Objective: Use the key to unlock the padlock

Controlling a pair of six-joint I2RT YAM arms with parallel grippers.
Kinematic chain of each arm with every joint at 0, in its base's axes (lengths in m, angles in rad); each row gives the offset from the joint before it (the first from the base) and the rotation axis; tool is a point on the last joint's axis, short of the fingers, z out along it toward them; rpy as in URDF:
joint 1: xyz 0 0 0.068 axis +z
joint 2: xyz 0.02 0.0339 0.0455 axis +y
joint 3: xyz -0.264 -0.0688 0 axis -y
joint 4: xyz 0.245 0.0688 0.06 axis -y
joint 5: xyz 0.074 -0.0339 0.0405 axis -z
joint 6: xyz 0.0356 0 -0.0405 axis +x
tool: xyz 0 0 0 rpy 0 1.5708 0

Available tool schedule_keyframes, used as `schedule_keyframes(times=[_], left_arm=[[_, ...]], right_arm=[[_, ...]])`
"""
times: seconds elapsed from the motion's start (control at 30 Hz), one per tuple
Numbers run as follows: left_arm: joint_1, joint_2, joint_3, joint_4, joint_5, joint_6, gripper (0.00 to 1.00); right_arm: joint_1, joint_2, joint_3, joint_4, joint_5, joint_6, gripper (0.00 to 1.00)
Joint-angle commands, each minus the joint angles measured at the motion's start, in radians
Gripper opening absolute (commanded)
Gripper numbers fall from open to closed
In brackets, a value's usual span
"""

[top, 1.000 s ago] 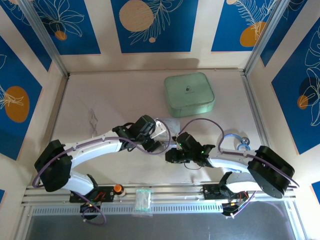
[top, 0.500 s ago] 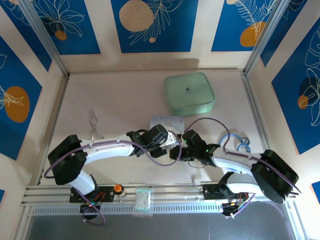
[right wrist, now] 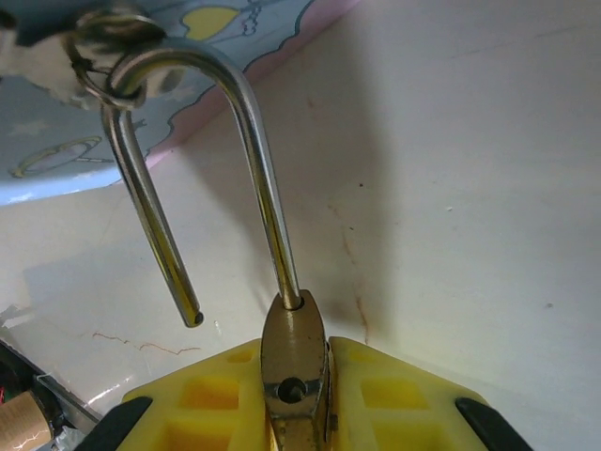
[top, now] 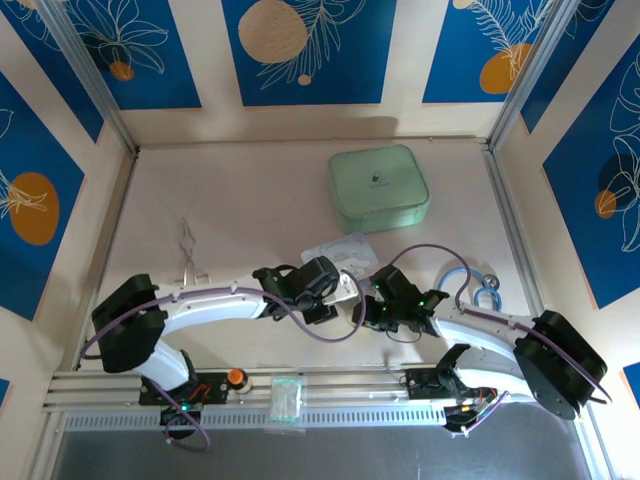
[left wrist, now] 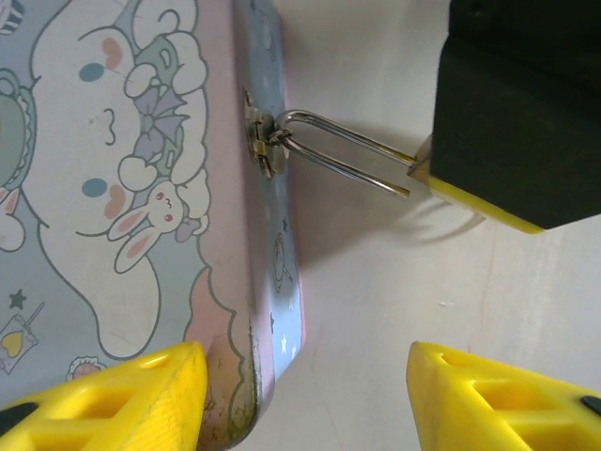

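Note:
My right gripper [right wrist: 299, 378] is shut on the brass padlock [right wrist: 293, 343], body pinched between the yellow pads. Its silver shackle [right wrist: 255, 141] stands open: one leg sits in the body, the other ends free in the air. The bend hangs through the small ring on the hasp of the pale blue cartoon tin [right wrist: 56, 141]. My left gripper [left wrist: 305, 385] is open just in front of the tin [left wrist: 113, 188], its left finger [left wrist: 103, 399] over the tin's corner. The shackle [left wrist: 343, 155] runs from the hasp to the right gripper's finger [left wrist: 498, 141]. The key is hidden.
In the top view both grippers, left [top: 330, 290] and right [top: 368, 300], meet at the tin [top: 335, 248]. A mint green case [top: 378, 187] lies behind. Silver forceps [top: 188, 250] lie far left, a coiled blue tube [top: 482, 288] to the right.
Both grippers have shifted right and closer together. The tin has turned a little on the table. The right gripper still holds the padlock.

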Motion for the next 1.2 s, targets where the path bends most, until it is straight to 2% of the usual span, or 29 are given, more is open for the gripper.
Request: schedule_keyframes(times=[0.0, 0.07, 0.13, 0.27, 0.4, 0.5, 0.57, 0.6, 0.73, 0.8, 0.93, 0.97, 1.17], left_arm=[[-0.014, 0.034, 0.011, -0.076, 0.002, -0.039, 0.57], [-0.024, 0.041, 0.035, -0.073, -0.059, -0.062, 0.59], [-0.043, 0.044, 0.060, -0.047, -0.129, -0.073, 0.66], [-0.096, 0.102, 0.121, 0.015, -0.242, -0.025, 0.71], [-0.099, 0.200, 0.184, 0.008, -0.360, 0.010, 0.66], [-0.097, 0.228, 0.183, 0.009, -0.341, 0.016, 0.62], [-0.097, 0.236, 0.167, 0.004, -0.319, 0.017, 0.55], [-0.097, 0.237, 0.154, 0.005, -0.313, 0.014, 0.49], [-0.097, 0.232, 0.117, 0.004, -0.320, -0.007, 0.47], [-0.097, 0.230, 0.106, -0.002, -0.324, -0.012, 0.40], [-0.099, 0.237, 0.102, -0.020, -0.327, -0.032, 0.39], [-0.099, 0.237, 0.099, -0.023, -0.329, -0.038, 0.35], [-0.099, 0.241, 0.086, -0.044, -0.351, -0.066, 0.35]], right_arm=[[-0.008, 0.004, -0.024, -0.054, 0.011, 0.026, 0.18], [-0.009, 0.005, -0.027, -0.057, 0.018, 0.018, 0.18], [-0.011, -0.001, -0.040, -0.039, 0.022, 0.011, 0.18], [-0.017, 0.001, -0.066, 0.045, 0.012, 0.017, 0.18], [-0.014, 0.000, -0.070, 0.066, 0.019, 0.022, 0.18], [-0.018, -0.036, -0.095, 0.075, 0.029, 0.034, 0.18], [-0.034, -0.068, -0.126, 0.107, 0.013, 0.038, 0.18], [-0.046, -0.082, -0.144, 0.137, -0.004, 0.033, 0.18], [-0.114, -0.104, -0.188, 0.240, -0.099, -0.003, 0.17], [-0.146, -0.109, -0.206, 0.299, -0.146, -0.022, 0.17], [-0.194, -0.103, -0.232, 0.405, -0.219, -0.013, 0.14], [-0.202, -0.106, -0.239, 0.422, -0.228, -0.005, 0.13], [-0.229, -0.121, -0.267, 0.473, -0.243, 0.003, 0.09]])
